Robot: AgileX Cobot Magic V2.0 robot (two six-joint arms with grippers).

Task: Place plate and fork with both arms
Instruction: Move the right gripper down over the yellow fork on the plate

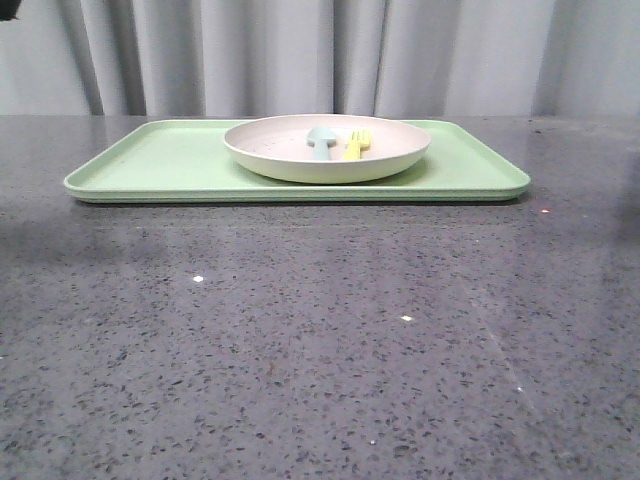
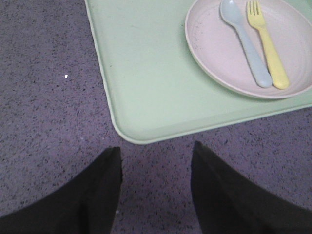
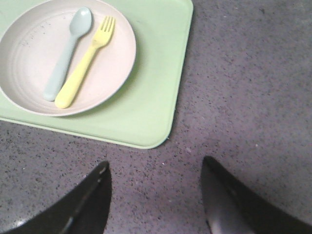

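The plate (image 1: 327,148) sits on the green tray (image 1: 150,160) near the bench's far edge, right of the tray's middle. The yellow fork (image 3: 85,61) lies inside it beside a pale-blue spoon (image 3: 67,50), handles together. The left gripper (image 2: 156,190) and right gripper (image 3: 155,197) hover over bare bench off the tray's near corners, both partly open and empty, seemingly poised to approach.
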